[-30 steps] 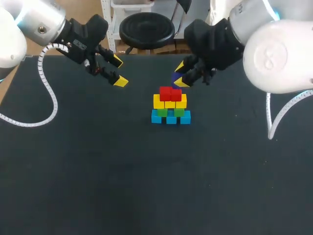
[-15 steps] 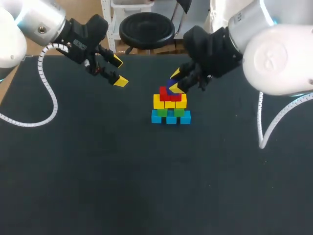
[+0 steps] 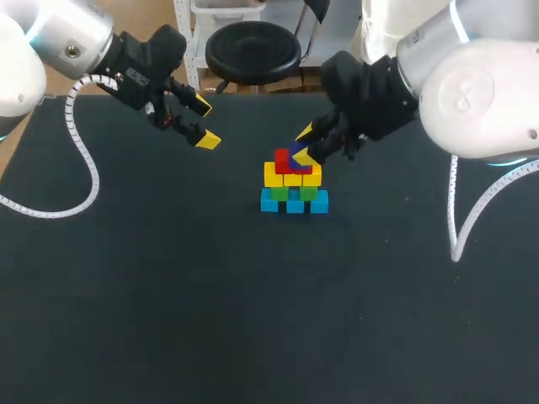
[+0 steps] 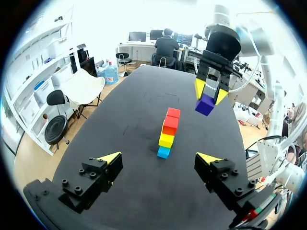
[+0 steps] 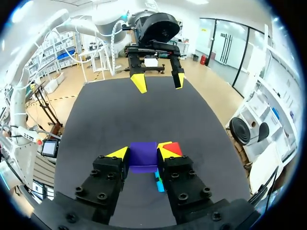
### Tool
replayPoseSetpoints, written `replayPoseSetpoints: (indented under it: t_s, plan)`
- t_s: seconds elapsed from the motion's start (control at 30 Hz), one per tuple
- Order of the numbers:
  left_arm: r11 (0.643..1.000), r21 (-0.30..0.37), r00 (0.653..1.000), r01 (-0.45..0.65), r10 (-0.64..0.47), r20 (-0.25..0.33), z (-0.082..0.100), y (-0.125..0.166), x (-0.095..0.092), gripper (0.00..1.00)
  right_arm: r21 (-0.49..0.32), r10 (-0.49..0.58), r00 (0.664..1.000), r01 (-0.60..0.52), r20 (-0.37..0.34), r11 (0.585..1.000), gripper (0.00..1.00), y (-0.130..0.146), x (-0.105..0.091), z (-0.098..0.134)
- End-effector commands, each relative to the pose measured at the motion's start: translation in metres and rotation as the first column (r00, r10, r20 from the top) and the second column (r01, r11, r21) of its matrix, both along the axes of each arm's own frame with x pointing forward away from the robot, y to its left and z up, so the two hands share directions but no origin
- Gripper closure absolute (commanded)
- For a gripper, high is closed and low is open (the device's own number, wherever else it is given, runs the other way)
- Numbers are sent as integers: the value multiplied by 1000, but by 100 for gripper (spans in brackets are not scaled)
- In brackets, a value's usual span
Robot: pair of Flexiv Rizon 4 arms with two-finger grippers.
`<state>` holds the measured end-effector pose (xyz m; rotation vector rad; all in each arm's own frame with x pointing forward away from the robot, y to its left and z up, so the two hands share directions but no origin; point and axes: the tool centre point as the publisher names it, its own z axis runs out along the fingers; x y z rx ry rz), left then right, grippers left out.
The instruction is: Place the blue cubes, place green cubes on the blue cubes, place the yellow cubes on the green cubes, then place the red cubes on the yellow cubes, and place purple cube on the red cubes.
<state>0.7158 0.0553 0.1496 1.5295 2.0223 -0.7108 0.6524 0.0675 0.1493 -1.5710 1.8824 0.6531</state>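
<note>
A small pyramid stands mid-table: blue cubes (image 3: 294, 204) at the base, green cubes (image 3: 279, 193) on them, then yellow cubes (image 3: 273, 176) and red cubes (image 3: 283, 160) on top. My right gripper (image 3: 305, 146) is shut on the purple cube (image 3: 299, 156) and holds it close over the red cubes. In the left wrist view the purple cube (image 4: 205, 104) hangs slightly above and beside the stack (image 4: 168, 132), not touching it. In the right wrist view the purple cube (image 5: 143, 154) fills the gap between the fingers. My left gripper (image 3: 202, 123) stands open and empty at the back left.
The black table (image 3: 168, 295) holds only the stack. The back edge of the table runs just behind both grippers.
My right gripper has carried the purple cube left and down, from behind the stack to just over the red cubes. The left arm has kept still.
</note>
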Motion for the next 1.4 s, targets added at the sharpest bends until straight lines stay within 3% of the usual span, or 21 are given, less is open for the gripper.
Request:
replayPoseSetpoints:
  t_s: [0.03, 0.67, 0.83, 1.4]
  plan:
    - [1000, -5, 1000, 2, -2, 3, -1, 1, -1, 0, 38, 16, 1000, -15, -13, 999, 100, -1, 6, -11]
    - [1000, -5, 1000, 2, -2, 3, -1, 1, -1, 0, 46, 59, 998, -58, -15, 997, 100, -2, 23, -15]
    - [1000, -5, 1000, 2, -2, 3, -1, 1, -1, 0, 69, 107, 994, -108, 19, 992, 100, 2, 29, -17]
    - [1000, -5, 1000, 2, -2, 3, -1, 1, -1, 0, 52, 130, 992, -130, 1, 990, 100, 3, 35, -20]
